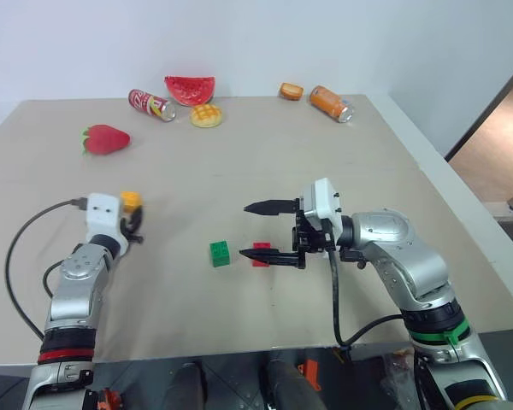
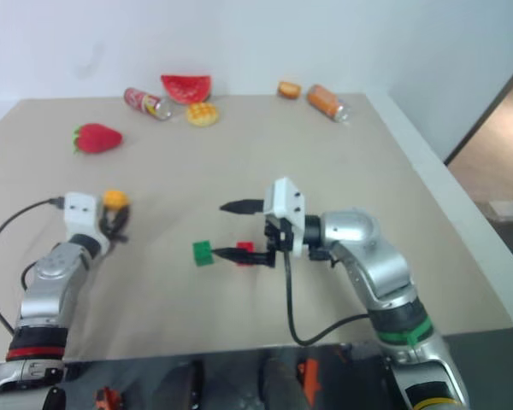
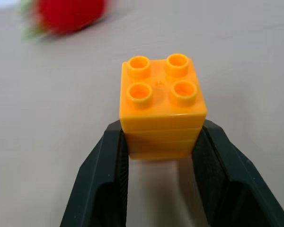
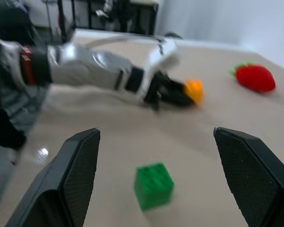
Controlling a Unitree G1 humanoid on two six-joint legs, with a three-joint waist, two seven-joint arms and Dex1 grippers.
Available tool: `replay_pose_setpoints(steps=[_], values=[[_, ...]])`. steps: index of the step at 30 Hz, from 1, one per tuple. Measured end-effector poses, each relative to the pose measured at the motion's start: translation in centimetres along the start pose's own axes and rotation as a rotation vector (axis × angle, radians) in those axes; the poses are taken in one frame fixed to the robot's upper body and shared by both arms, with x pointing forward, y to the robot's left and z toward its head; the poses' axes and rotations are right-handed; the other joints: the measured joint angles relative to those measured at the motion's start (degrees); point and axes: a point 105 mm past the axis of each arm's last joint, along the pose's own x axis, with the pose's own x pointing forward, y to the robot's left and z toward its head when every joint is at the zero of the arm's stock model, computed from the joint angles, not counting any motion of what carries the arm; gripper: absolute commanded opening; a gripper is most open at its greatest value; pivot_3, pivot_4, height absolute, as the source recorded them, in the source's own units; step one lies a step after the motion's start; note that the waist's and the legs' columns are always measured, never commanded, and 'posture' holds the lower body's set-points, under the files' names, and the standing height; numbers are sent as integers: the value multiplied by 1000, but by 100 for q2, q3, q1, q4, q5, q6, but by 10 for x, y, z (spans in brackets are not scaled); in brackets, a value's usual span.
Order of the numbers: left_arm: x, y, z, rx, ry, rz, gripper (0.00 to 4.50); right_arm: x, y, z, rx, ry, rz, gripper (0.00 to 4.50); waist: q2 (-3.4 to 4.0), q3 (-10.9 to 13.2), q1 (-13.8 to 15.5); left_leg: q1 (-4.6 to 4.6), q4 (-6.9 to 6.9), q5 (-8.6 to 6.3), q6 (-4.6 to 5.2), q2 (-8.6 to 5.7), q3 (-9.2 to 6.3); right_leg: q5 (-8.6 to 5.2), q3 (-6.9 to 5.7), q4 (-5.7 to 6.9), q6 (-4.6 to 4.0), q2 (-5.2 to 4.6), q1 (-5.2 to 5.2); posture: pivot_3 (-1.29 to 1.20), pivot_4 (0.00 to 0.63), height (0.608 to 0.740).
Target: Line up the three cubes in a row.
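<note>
- Left gripper is clenched on the orange-yellow cube, held near the table's left edge, well apart from the other two.
- Right gripper hangs with fingers spread wide, level, over the red cube; the green cube sits just beside it, to the left.
- Step in hand, as I judge it: bringing the third cube to the pair. Next it must be set down beside the green cube, in line.
- Far edge holds the strawberry toy, two cans, a watermelon slice and bread toys, all clear of the path.
- Right gripper's lower finger lies close to the row and may crowd it.
</note>
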Motion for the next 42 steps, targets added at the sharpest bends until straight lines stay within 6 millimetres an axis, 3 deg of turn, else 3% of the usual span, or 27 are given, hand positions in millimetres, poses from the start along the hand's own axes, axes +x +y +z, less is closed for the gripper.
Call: replay_pose_setpoints(steps=[4,8,13,21,29,42], values=[[-8,-34,5,50,-54,-321,1304,-3,-1,7,27,-33,-6,3973,0,0,-10,1,-7,-1,-1,6,2,-5,-1,1,-9,4,-6,0,150,740],[-32,-66,-6,120,-35,-678,1304,-4,0,15,43,-69,-14,3973,2,1,-7,-1,-12,-1,0,9,-1,-25,-4,2,-39,5,-9,0,150,740],[-56,-64,-5,178,7,-919,1304,-5,4,11,100,-79,-28,3973,3,2,-9,-1,-10,-1,0,10,2,-26,-3,2,-41,4,-9,0,150,740],[-69,-41,0,194,89,-1043,1304,-8,7,2,136,-62,-54,3973,4,2,-8,-4,-5,-1,1,11,1,-27,-4,2,-42,4,-12,0,150,740],[-59,-29,0,224,83,-1032,1304,-9,9,-1,136,-46,-61,3973,4,2,-4,-11,-2,-2,2,13,1,-27,-6,2,-41,5,-15,0,150,740],[-57,-38,-9,207,67,-1074,1304,-12,8,-3,131,-22,-78,3973,4,2,-5,-15,2,-2,3,13,0,-26,-6,5,-37,6,-16,0,150,740]])
